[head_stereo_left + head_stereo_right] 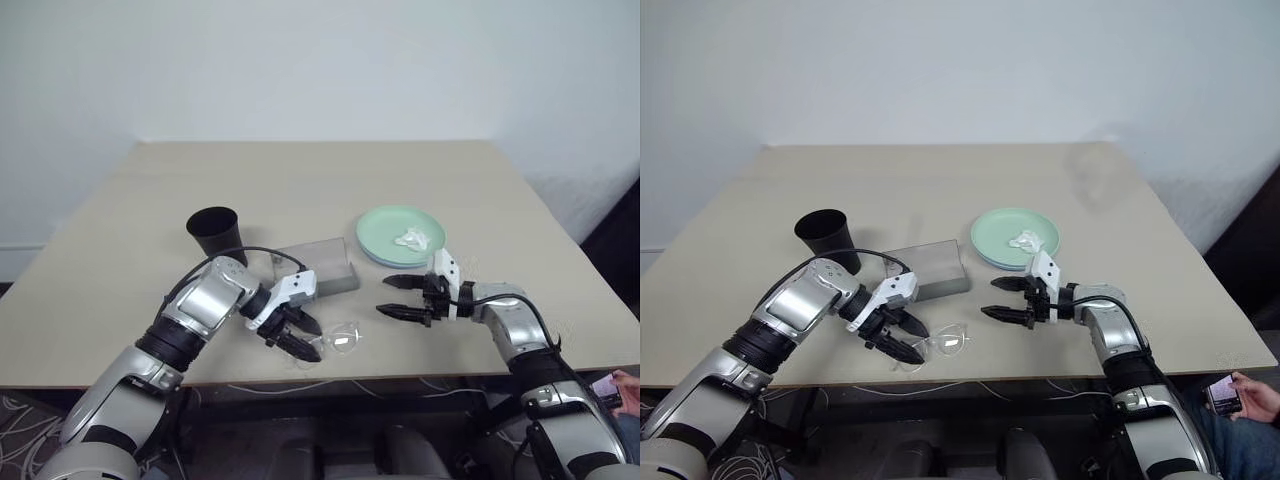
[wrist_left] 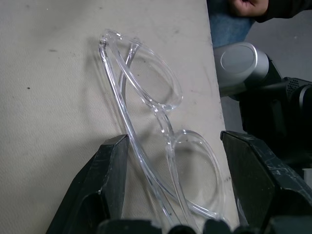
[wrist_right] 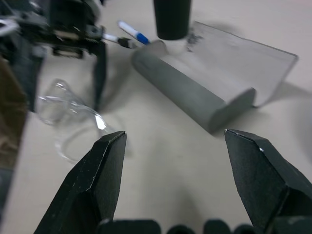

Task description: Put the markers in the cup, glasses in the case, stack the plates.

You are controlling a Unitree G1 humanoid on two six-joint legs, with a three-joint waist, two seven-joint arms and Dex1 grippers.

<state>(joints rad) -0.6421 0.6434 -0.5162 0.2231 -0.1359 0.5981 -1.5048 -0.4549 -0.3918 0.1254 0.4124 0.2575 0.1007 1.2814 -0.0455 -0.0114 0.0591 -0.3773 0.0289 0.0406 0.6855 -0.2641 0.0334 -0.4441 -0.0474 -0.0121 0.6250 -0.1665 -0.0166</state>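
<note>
The clear glasses [image 2: 161, 102] lie folded on the table near its front edge. My left gripper [image 1: 312, 340] is open and angled down, one finger on each side of the glasses. The grey case [image 1: 320, 268] lies open just behind, its translucent lid [image 3: 243, 53] folded back. The black cup [image 1: 213, 232] stands upright to the case's left. A white marker with a blue cap [image 3: 130, 32] lies by the cup's foot. The mint green plate [image 1: 385, 225] sits at the right on a blue plate, whose rim [image 1: 372, 257] peeks out. My right gripper [image 1: 383, 297] hovers open, empty, pointing left.
A small white crumpled thing [image 1: 412, 238] lies on the mint plate. A person's hand holding a phone [image 1: 618, 390] is at the lower right, beyond the table. The table's front edge [image 1: 420, 372] runs just in front of the glasses.
</note>
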